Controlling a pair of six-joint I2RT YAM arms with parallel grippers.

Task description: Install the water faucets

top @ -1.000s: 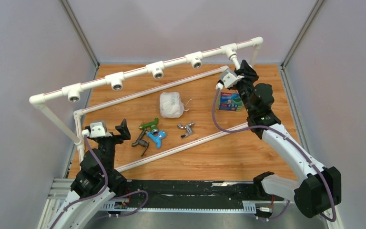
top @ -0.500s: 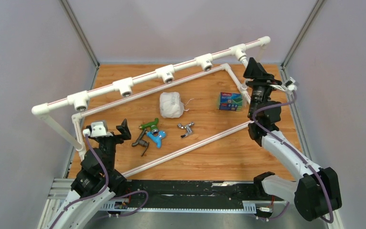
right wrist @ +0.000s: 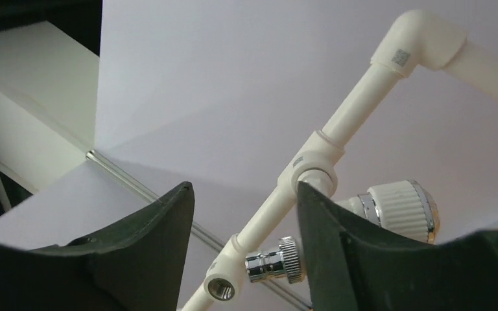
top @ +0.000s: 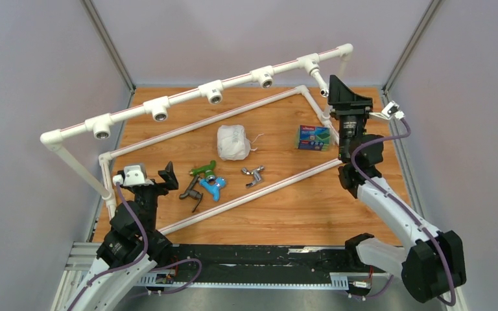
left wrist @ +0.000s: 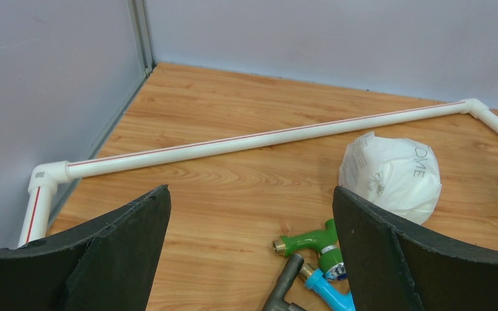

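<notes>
Your left arm (top: 124,228) is folded low over the near left corner of the table (top: 298,210), with its forearm reaching forward. Your left gripper (top: 157,182) points toward the far edge, its fingers (left wrist: 113,256) spread wide with nothing between them. Your right arm (top: 389,204) stretches from the near right corner toward the far right corner, wrist turned upright. Your right gripper (top: 345,96) points upward, raised off the table, its fingers (right wrist: 146,249) partly apart and gripping nothing.

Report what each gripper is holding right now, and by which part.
Nothing is held. The left gripper is open and empty. The right gripper is open too, with nothing between its jaws; the white faucet on the pipe frame sits beside it.
</notes>
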